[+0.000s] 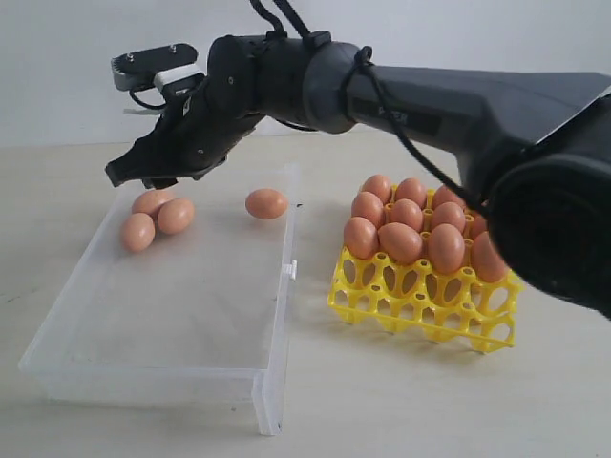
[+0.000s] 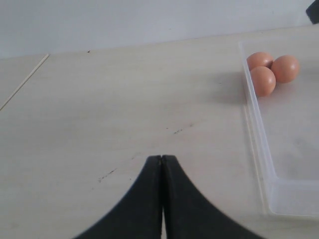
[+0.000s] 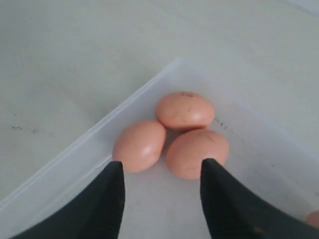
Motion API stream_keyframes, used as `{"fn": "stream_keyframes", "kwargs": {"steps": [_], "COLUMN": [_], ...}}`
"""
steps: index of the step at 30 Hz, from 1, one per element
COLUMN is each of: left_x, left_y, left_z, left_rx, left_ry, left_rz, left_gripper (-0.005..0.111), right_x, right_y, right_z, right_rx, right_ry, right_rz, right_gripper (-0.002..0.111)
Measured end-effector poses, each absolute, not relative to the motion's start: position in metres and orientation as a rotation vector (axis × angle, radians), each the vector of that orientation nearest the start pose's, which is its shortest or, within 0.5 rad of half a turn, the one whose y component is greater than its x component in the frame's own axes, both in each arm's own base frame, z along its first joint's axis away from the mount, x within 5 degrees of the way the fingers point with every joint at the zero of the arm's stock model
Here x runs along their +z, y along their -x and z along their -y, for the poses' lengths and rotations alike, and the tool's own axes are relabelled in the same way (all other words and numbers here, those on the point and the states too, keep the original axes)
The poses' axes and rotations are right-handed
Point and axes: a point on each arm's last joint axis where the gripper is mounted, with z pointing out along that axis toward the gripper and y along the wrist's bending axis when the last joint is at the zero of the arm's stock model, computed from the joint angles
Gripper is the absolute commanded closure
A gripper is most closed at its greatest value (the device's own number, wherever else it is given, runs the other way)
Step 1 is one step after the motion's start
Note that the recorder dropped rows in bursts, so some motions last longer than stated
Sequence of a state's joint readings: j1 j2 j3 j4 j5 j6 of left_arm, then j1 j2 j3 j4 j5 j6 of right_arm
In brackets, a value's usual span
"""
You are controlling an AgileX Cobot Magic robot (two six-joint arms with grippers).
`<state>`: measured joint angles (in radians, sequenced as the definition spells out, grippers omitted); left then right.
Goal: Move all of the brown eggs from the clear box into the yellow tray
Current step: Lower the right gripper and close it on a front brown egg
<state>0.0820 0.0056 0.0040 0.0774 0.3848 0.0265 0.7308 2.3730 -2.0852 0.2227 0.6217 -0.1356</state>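
Observation:
In the clear box [image 1: 275, 324], three brown eggs [image 1: 153, 201] huddle in the far left corner and a single egg [image 1: 266, 203] lies apart by the far wall. My right gripper [image 1: 129, 174] reaches across and hangs just above the trio. In the right wrist view it [image 3: 162, 167] is open and empty, with the nearest two eggs [image 3: 139, 145] [image 3: 197, 153] just beyond its fingertips and the third egg [image 3: 185, 110] behind them. The yellow tray [image 1: 420, 301] on the right holds several eggs [image 1: 400, 242]. My left gripper [image 2: 162, 157] is shut and empty over bare table, left of the box [image 2: 259, 139].
The box's corner walls [image 3: 99, 137] run close beside the trio of eggs. A small latch tab [image 1: 291, 270] sticks out of the box's right wall toward the tray. The right arm's dark forearm [image 1: 477, 105] spans above the tray.

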Motion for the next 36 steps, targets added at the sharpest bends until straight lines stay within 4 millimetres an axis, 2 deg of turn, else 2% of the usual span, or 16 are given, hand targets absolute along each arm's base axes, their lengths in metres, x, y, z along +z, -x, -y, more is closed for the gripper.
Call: {"fn": "stream_keyframes", "kwargs": {"steps": [3,5,10,17,22,28,36], "left_x": [0.177,0.177,0.177,0.177,0.177,0.177,0.177], "left_y": [-0.052,-0.052,-0.052,-0.052,-0.052,-0.052,-0.052], "left_z": [-0.007,-0.007,-0.007,-0.007,-0.007,-0.007,-0.007], "left_rx": [0.151,0.151,0.151,0.151,0.151,0.151,0.151], "left_ry": [0.005,0.005,0.005,0.005,0.005,0.005,0.005], "left_rz": [-1.88,-1.88,-1.88,-1.88,-1.88,-1.88,-1.88], "left_gripper": [0.107,0.107,0.107,0.107,0.107,0.107,0.107], "right_x": [0.182,0.172,0.16,0.157,0.14,0.131,0.13], "right_y": [-0.399,-0.401,-0.406,-0.415,-0.418,-0.425,-0.434], "right_z": [-0.377,-0.38,-0.386,-0.393,-0.396,-0.391,-0.38], "right_rx": [0.54,0.549,0.571,0.622,0.625,0.555,0.53], "right_ry": [0.873,0.861,0.809,0.715,0.668,0.613,0.554], "right_rz": [-2.348,-2.391,-2.422,-2.395,-2.423,-2.433,-2.443], "right_gripper": [0.045,0.042,0.043,0.044,0.044,0.044,0.044]}}
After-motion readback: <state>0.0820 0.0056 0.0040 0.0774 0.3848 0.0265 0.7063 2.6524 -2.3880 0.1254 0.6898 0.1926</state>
